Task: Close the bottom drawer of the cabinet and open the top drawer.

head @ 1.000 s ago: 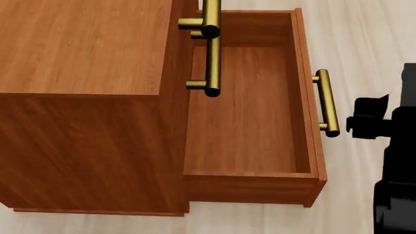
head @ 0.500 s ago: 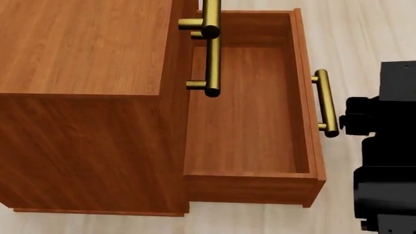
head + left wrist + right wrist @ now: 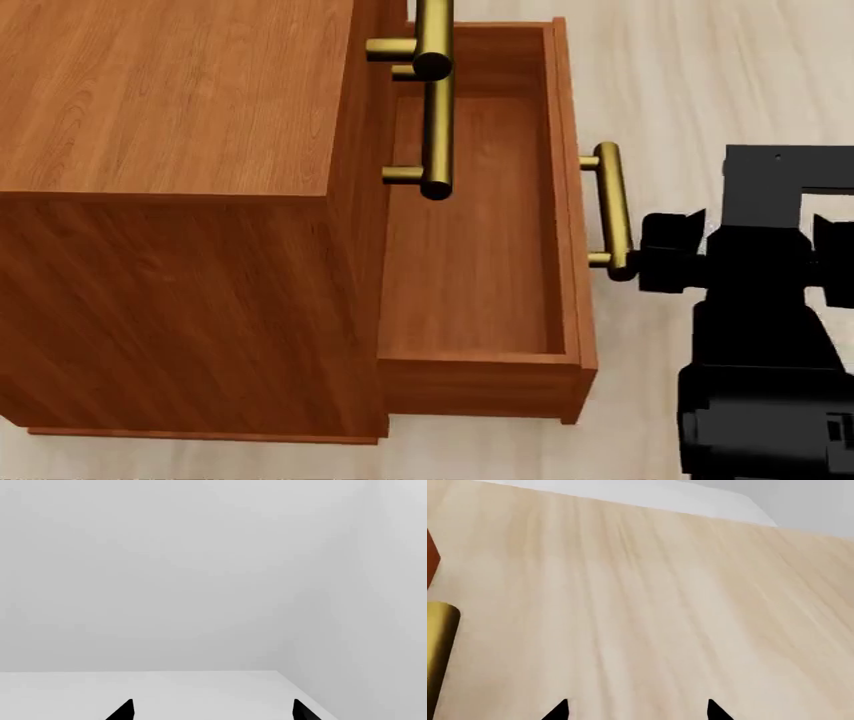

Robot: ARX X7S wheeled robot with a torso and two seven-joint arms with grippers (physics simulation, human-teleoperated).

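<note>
Right end effector point(image 3: 657, 262): black, pressed against the near end of the brass bar handle point(image 3: 610, 208); only two dark fingertips point(image 3: 558, 711) show in its wrist view, spread apart with nothing between them.
Left end effector point(image 3: 212, 711): two black tips set wide apart, released, facing a blank grey wall point(image 3: 200, 570).
Bottom drawer point(image 3: 487, 230): reddish-brown wood box, lowest of three, standing partly out of the cabinet, its inside bare.
Cabinet point(image 3: 174, 100): boxy reddish-brown wood-grain body, left of the drawer.
Top drawer: its front is hidden; only its brass handle point(image 3: 431, 40) juts out above.
Floor point(image 3: 721, 70): pale wood planks under the cabinet, meeting a light grey wall.
</note>
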